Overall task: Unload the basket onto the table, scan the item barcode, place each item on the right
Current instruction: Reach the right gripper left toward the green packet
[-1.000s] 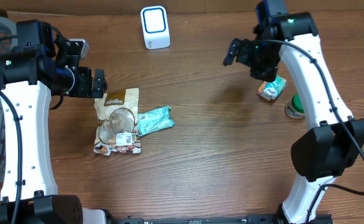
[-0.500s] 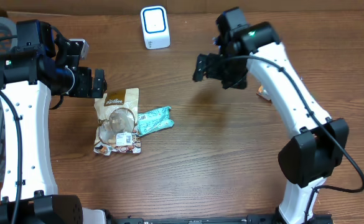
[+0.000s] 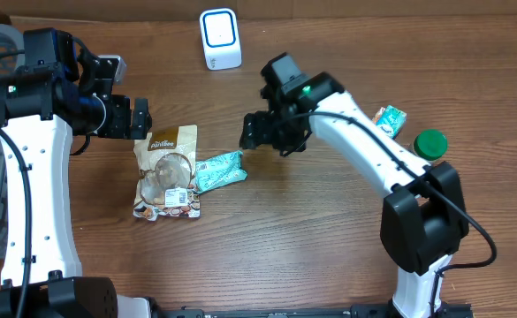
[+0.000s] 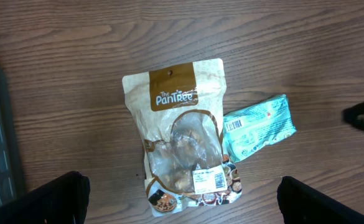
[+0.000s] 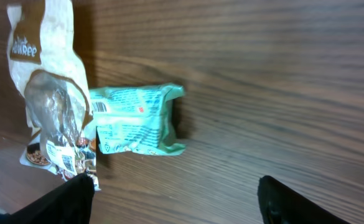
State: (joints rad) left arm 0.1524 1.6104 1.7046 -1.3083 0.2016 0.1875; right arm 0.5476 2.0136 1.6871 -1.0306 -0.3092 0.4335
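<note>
My left fingers (image 3: 131, 117) are released and hover near the top end of the brown pouch (image 3: 165, 172). My right fingers (image 3: 258, 132) are spread, grasping nothing, just beside the teal packet (image 3: 218, 170). The teal packet lies flat on the surface (image 3: 311, 238), against the pouch's edge.

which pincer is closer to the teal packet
Right. In the overhead view the right pincer hovers just up and right of the teal packet; the left pincer is farther off, past the Pantree snack pouch.
</note>
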